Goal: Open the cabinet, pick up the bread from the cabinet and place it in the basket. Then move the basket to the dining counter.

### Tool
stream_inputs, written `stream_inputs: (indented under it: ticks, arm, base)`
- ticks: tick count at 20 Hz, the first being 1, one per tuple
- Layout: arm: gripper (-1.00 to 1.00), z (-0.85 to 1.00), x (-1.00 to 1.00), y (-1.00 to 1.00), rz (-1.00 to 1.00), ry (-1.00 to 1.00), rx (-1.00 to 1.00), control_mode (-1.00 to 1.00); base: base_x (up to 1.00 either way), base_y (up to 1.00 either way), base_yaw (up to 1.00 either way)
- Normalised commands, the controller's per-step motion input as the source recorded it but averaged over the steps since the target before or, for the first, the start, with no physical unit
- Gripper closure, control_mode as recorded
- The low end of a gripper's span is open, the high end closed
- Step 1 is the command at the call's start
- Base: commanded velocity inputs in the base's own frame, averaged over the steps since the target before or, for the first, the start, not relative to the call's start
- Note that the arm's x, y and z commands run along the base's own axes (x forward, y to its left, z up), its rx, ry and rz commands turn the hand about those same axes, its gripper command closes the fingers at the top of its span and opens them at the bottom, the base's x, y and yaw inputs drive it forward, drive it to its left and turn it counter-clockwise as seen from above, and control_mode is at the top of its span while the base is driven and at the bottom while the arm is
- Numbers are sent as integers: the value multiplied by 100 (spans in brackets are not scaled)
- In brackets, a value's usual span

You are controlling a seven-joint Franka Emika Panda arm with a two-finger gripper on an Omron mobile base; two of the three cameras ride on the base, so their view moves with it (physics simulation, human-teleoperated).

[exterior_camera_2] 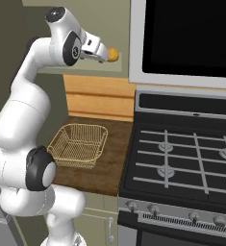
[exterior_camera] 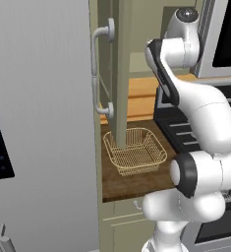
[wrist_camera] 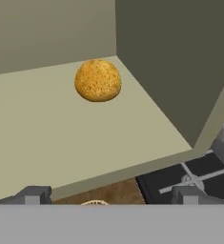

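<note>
Golden-orange bread [wrist_camera: 97, 80] sat on cabinet [exterior_camera: 118, 69] shelf, near back corner | door swung open | hand [wrist_camera: 108, 194] spread wide, empty, short of bread | wire basket [exterior_camera_2: 79, 145] waited on table below | risk: rounded bun nudged deeper or rolled aside if fingertips closed off-centre.

My arm rises from the base, bulges out at the dark elbow joint, climbs straight up and bends forward at the top, so my wrist sits high and reaches ahead. In the right base view my gripper [exterior_camera_2: 106, 54] points forward and slightly down from that raised wrist. In the hand view my two grey fingertips [wrist_camera: 33, 195] stand wide apart at the bottom edge, jaws spread, with nothing between them and touching nothing.
</note>
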Motion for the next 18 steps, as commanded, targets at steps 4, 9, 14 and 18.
stream_inputs:
  ticks: [4,9,14,18]
  arm:
    - [-100,-1,38,0,0,0,0,-100]
    - [-100,-17,32,0,0,0,0,-100]
    - [-100,-18,29,0,0,0,0,-100]
    - [-100,-5,29,-1,0,0,0,-100]
  base:
    - [0,0,0]
    - [0,0,0]
    - [0,0,0]
    - [0,0,0]
